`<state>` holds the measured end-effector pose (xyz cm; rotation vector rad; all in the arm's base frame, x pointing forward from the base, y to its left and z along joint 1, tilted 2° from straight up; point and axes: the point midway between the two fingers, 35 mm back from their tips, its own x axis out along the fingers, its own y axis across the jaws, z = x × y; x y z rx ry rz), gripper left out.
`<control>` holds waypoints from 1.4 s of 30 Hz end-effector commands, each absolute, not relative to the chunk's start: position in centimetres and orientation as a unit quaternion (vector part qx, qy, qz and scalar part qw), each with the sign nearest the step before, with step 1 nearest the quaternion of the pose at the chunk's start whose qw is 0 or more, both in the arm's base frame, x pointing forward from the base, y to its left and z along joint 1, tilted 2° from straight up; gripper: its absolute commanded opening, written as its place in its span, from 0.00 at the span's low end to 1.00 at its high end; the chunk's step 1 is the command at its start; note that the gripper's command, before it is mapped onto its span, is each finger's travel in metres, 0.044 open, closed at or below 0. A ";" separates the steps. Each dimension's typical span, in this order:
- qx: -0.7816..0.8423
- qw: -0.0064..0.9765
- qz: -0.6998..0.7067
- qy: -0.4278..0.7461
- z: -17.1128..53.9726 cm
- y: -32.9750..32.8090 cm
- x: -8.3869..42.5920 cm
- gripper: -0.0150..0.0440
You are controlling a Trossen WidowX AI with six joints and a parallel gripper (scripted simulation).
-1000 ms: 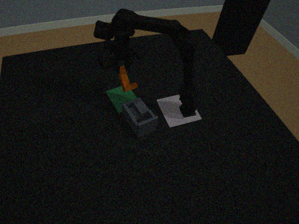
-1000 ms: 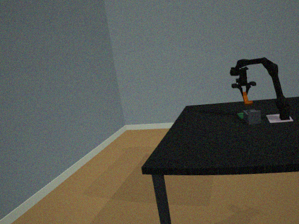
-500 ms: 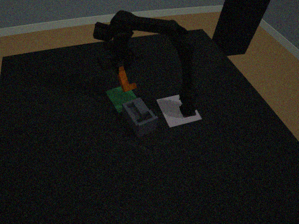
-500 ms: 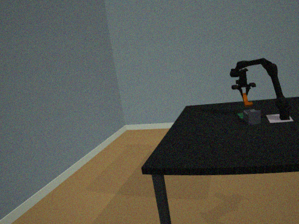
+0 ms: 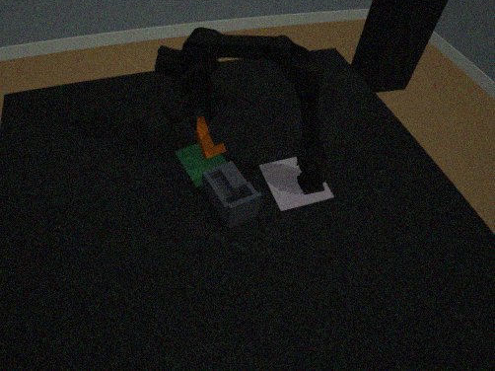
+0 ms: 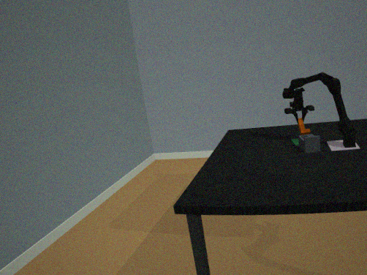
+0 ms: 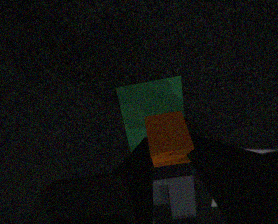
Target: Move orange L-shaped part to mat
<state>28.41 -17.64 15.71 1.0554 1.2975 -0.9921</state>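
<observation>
End effector (image 5: pixel 199 117) clamped on upper end of part (image 5: pixel 207 139), fingers partly apart around it. Part hangs near-upright, foot end lowest, in air above mat (image 5: pixel 192 162), clear of tray (image 5: pixel 232 191). Tray pocket vacant, just beside mat on worktop (image 5: pixel 148 270). Arm base on white sheet (image 5: pixel 291 196).

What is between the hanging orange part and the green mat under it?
Nothing: in the exterior view the orange part, pinched by the gripper, hangs above the green mat with only open air between them.
</observation>
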 end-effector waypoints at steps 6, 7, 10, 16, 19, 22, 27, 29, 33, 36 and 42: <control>0.449 0.565 -0.420 0.550 14.3 -17.6 28.5 0.25; 0.449 0.565 -0.420 0.550 14.1 -17.6 28.5 0.25; 0.449 0.565 -0.420 0.550 13.6 -17.6 28.5 0.25; 0.449 0.565 -0.420 0.550 12.7 -17.6 28.6 0.25; 0.449 0.565 -0.420 0.550 12.2 -17.5 28.6 0.25; 0.449 0.565 -0.420 0.550 11.7 -17.5 28.6 0.25; 0.449 0.565 -0.420 0.550 11.0 -17.5 28.6 0.25; 0.449 0.565 -0.420 0.550 11.0 -17.5 28.6 0.25; 0.449 0.565 -0.420 0.550 11.0 -17.5 28.6 0.25; 0.449 0.565 -0.420 0.550 11.0 -17.5 28.6 0.25; 0.449 0.565 -0.420 0.550 11.0 -17.5 28.6 0.25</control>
